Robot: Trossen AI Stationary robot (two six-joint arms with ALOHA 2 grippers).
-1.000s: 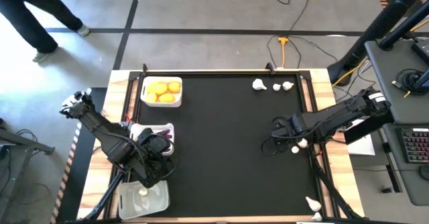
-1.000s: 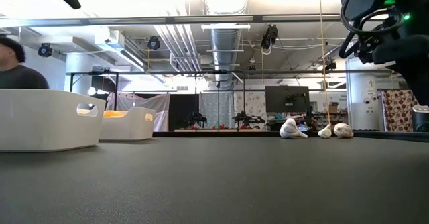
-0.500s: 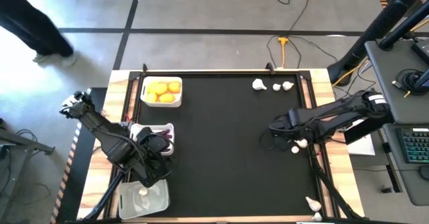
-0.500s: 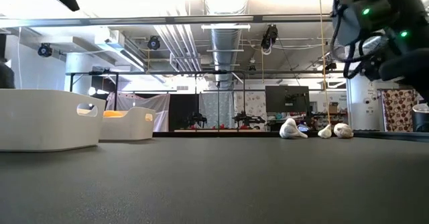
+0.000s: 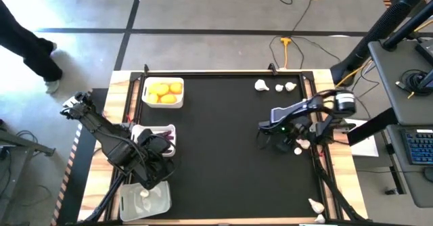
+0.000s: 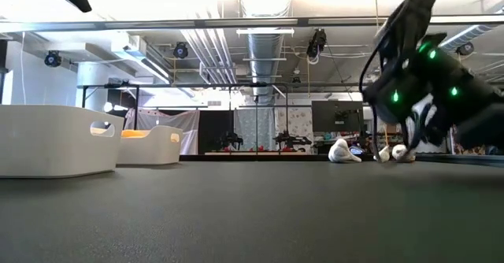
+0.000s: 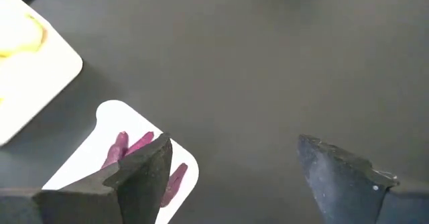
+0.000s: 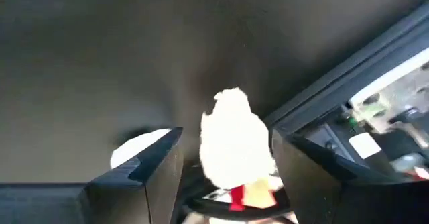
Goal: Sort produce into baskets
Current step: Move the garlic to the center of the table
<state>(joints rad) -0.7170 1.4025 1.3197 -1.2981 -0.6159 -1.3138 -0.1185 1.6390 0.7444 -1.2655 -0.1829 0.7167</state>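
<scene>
Now, right gripper (image 8: 224, 174): fingers spread, white bulb (image 8: 234, 140) between them, right table edge.
Left gripper (image 7: 231, 167): open, empty, over sweet-potato tray (image 5: 142, 130).
Fruit tray (image 5: 145, 97): far left.

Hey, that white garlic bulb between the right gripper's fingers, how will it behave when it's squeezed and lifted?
The small white garlic-like bulb is probably light, as it fits easily between the right gripper's open fingers. Its lumpy, rounded shape may let it roll or twist away on the flat black mat. Its skin could prove slippery.
</scene>
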